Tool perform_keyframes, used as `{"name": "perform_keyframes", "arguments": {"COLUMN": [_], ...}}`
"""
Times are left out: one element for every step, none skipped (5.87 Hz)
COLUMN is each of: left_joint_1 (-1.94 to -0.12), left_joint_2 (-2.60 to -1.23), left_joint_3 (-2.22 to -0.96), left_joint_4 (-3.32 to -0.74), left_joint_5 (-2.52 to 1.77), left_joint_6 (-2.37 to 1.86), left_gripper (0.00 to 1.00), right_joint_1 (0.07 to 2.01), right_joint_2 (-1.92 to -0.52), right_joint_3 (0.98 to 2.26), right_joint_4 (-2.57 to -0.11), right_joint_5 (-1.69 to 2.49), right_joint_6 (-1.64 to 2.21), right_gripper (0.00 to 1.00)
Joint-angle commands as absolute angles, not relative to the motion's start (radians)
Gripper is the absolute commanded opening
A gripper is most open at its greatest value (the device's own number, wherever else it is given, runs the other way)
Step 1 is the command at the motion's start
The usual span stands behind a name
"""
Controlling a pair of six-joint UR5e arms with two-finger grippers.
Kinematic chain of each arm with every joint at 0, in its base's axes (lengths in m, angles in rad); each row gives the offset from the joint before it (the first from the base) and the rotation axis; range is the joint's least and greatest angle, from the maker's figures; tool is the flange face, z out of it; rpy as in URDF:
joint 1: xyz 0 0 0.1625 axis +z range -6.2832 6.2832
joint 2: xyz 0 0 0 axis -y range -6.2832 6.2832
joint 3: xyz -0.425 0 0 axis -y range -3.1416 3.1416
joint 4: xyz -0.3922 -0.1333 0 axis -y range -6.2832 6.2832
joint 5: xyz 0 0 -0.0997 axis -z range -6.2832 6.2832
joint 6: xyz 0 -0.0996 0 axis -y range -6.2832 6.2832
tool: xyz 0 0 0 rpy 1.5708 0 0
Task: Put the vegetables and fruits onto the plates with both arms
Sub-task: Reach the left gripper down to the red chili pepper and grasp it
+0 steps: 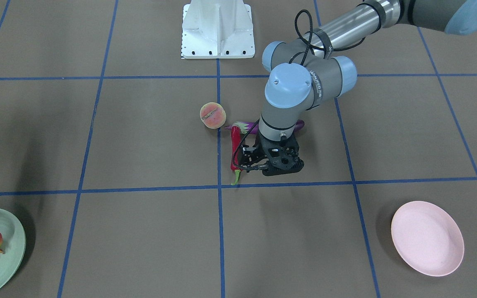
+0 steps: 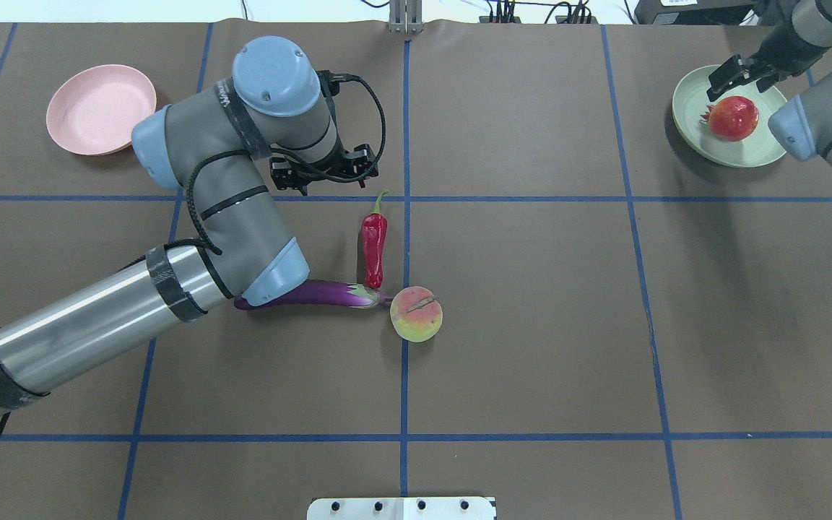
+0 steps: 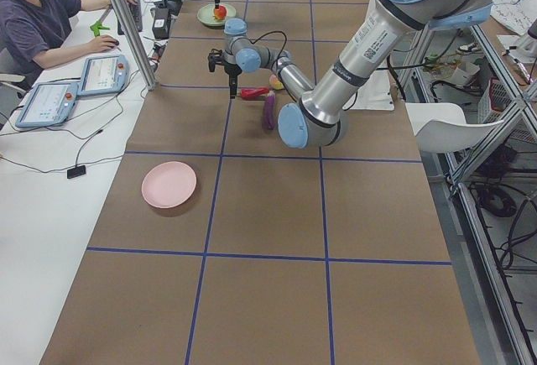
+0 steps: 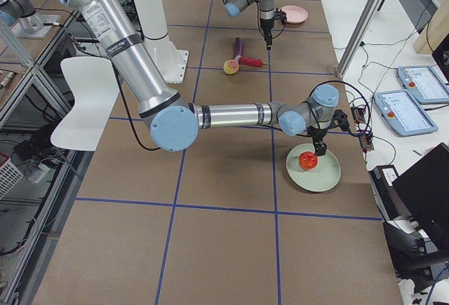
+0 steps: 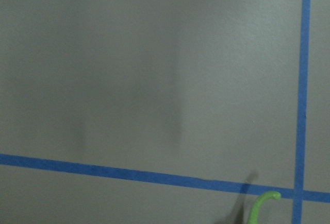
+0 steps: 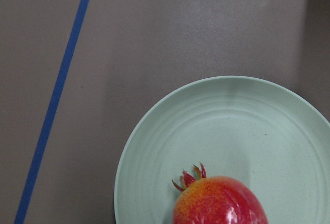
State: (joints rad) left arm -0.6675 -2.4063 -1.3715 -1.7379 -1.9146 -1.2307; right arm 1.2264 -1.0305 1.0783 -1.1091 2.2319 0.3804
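Brown paper crossed by blue tape lines (image 2: 531, 198) covers the tabletop (image 2: 531, 325). Near its middle lies the dark red chili pepper (image 2: 374, 242), with its green stem pointing away from the robot. At the chili pepper's tip end the purple eggplant (image 2: 322, 295) lies crosswise. Whether its pale green cap touches that tip or only sits just beside it cannot be told. The eggplant runs off to the chili pepper's left, where the left arm (image 2: 98, 325) hides its far end in the overhead view. The peach (image 2: 416, 313) sits just beside the same tip, on the chili pepper's right.

The left gripper (image 2: 323, 175) hangs pointing down near the chili pepper's stem end, slightly to its left. None of the 4 items is in it, and its jaws stand wide apart.

Of the 2 plates, the pale pink plate (image 2: 101, 108) lies well apart from the chili pepper on the left. The mint green plate (image 2: 687, 119) lies well apart on the right. It carries the pomegranate (image 2: 734, 119), whose crown is turned toward the chili pepper's side. The right gripper (image 2: 741, 92) hovers just over the pomegranate, jaws spread wide and gripping nothing.
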Motion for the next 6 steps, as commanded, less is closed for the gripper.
{"name": "perform_keyframes", "arguments": {"left_joint_1": [-0.596,-0.578,-0.574,-0.574,-0.574,-0.574], "left_joint_2": [-2.421,-2.43,-2.448,-2.445,-2.445,-2.445], "left_joint_3": [-1.364,-1.341,-1.304,-1.299,-1.299,-1.299], "left_joint_4": [-1.747,-1.749,-1.75,-1.75,-1.747,-1.746], "left_joint_5": [-1.908,-1.908,-1.911,-1.913,-1.913,-1.914], "left_joint_6": [-1.238,-1.236,-1.215,-1.206,-1.206,-1.206], "left_gripper": [0.99,0.89,0.8,0.71,0.7,0.69], "right_joint_1": [1.226,1.224,1.224,1.224,1.224,1.224], "right_joint_2": [-1.032,-1.032,-1.032,-1.032,-1.032,-1.032], "right_joint_3": [1.078,1.078,1.077,1.077,1.077,1.077], "right_joint_4": [-1.109,-1.109,-1.109,-1.109,-1.109,-1.109], "right_joint_5": [2.232,2.233,2.233,2.233,2.233,2.233], "right_joint_6": [0.38,0.38,0.38,0.38,0.38,0.379], "right_gripper": [1.0,1.0,1.0,1.0,1.0,1.0]}}
